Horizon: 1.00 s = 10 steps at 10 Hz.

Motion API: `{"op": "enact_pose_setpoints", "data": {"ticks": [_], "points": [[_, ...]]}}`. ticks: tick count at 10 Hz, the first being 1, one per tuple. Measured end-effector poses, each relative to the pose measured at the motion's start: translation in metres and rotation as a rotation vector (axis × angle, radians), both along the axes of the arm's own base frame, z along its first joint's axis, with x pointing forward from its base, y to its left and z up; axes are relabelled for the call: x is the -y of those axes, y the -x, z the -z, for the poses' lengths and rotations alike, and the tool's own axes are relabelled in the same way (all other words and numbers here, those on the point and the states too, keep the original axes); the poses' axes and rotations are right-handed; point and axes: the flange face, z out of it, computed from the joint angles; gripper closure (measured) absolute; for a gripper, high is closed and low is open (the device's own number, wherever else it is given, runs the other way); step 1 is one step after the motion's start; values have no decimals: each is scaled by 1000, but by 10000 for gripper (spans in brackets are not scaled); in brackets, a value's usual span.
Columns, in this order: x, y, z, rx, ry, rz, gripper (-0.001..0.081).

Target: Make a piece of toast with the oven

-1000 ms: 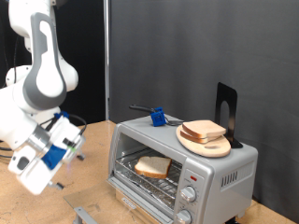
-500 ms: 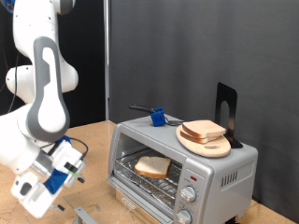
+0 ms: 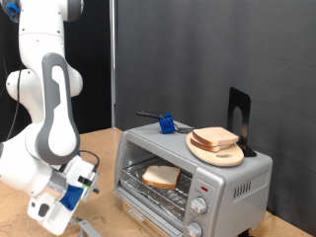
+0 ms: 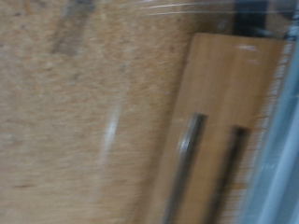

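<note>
1. Robot arm point(image 3: 49, 109): white, rounded segments, bent low at the exterior view's left. Its gripper point(image 3: 65, 194) hangs near the bottom left corner, well apart from the oven; its fingers are spread wide, and nothing shows between them.
2. Oven point(image 3: 232, 183): boxy silver-grey metal, hard and smooth, two round knobs on its front panel. The door is down and the wire rack exposed.
3. Round wooden plate point(image 3: 211, 152): rests on the oven's top, bearing two stacked slices.
4. Piece of toast point(image 3: 161, 177): pale crumb, tan crust, lying flat on the rack inside the oven. Probably light, soft and easily crushed; best pinched gently across opposite crust edges.
5. Wrist view: blurred grainy wooden surface, a wooden board with two dark rods, and a silver edge at right.
</note>
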Motion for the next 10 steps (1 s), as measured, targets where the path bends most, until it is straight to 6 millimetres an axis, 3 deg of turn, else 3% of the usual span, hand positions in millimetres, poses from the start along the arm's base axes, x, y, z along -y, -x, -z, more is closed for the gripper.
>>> {"op": "enact_pose_setpoints", "data": {"ticks": [5,8,10], "points": [[10,8,-53,49,-213,-94,124],[-5,8,-81,77,-237,-66,124],[-26,5,-98,98,-254,-67,124]]}}
